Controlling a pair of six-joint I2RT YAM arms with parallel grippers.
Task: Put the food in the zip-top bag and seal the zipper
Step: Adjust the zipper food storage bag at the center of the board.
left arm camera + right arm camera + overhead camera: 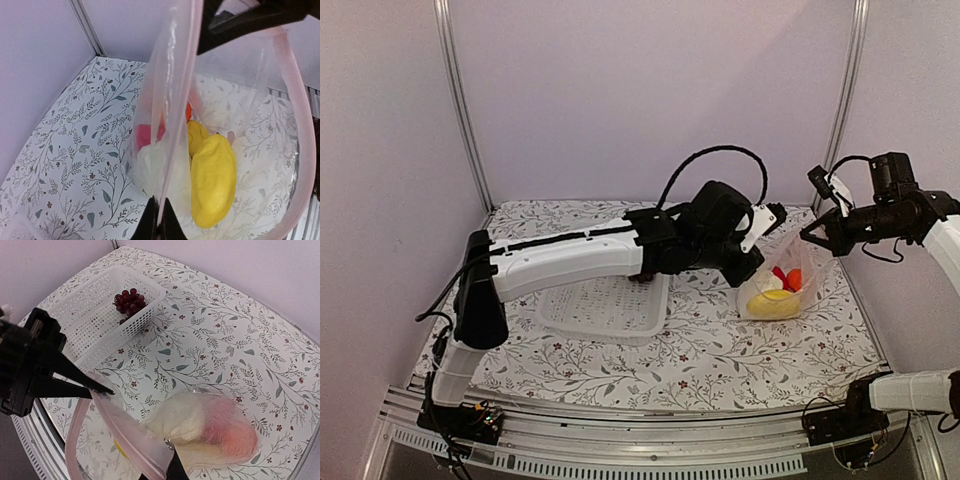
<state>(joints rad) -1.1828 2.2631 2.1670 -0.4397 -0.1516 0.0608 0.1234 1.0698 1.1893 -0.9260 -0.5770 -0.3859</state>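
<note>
I'm watching the left gripper [159, 215] pinching one lip of the zip-top bag [782, 290], jaws clamped flat on the plastic. The right gripper [808, 233] is gripping the opposite lip, jaws closed on it too, so the mouth is hanging open above the tabletop [720, 350]. Inside, I'm seeing two yellow pieces [212, 182], the white cauliflower [155, 165], the red pepper [144, 136] and the orange fruit [188, 111]. The grape bunch [129, 300] is lying in the white basket [85, 310], well apart from the bag.

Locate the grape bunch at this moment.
Right wrist view, upper left: the grape bunch lies in the white perforated basket, outside the zip-top bag.
</note>
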